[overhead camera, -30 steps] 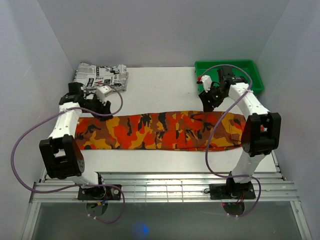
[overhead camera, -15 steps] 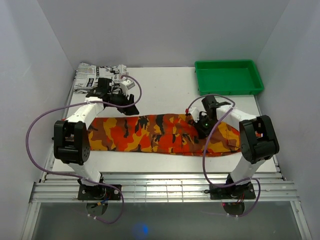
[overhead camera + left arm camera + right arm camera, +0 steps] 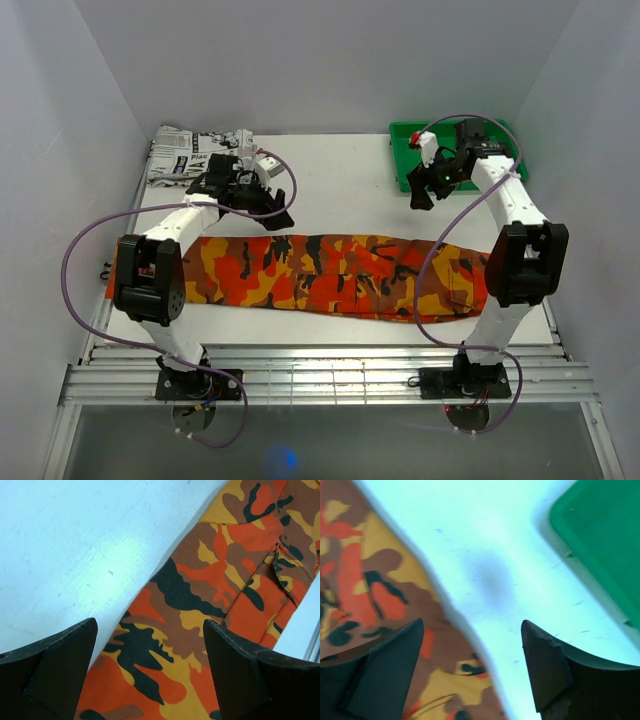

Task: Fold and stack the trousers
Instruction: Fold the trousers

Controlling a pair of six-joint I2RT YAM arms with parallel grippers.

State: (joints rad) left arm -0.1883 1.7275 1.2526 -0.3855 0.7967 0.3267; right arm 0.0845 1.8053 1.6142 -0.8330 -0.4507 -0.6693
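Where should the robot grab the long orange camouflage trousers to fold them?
Probably the two short ends. The orange camouflage cloth trousers lie flat in one long strip, so the left gripper and right gripper, both open, could each pinch an end from above.

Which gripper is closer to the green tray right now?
Right. The right gripper hovers open just off the green tray's near-left corner. The left gripper is across the table, open over the trousers' far edge.
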